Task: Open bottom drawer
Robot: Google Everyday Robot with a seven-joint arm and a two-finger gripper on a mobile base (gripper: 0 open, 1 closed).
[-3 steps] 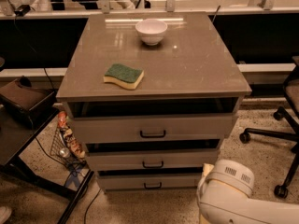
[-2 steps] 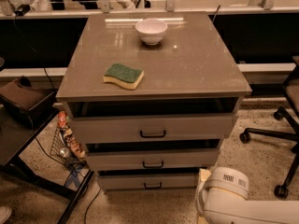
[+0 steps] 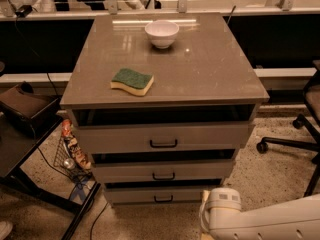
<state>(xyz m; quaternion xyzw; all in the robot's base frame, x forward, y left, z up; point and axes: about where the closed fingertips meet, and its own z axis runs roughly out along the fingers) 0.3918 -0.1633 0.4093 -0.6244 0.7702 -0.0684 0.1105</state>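
- Far left: red printed packet (image 3: pixel 70 140) standing in a wire basket (image 3: pixel 64 160), lettering unreadable.
- On the grey-beige cabinet top (image 3: pixel 215 69): green-and-yellow sponge (image 3: pixel 132 81), then white bowl (image 3: pixel 161 33), well apart.
- Lowest and slimmest, grey-beige bottom drawer (image 3: pixel 130 196) with small black bar handle (image 3: pixel 163 199), dark gap above its front.
- Low right, just beside that drawer: white arm's gripper (image 3: pixel 214 215); apart or together, cannot tell.

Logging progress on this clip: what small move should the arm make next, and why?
Probably bring the gripper to the black handle of the bottom drawer. The drawer is not pulled out, nothing touches its handle, and only the white arm with its gripper shows, low and to its right.
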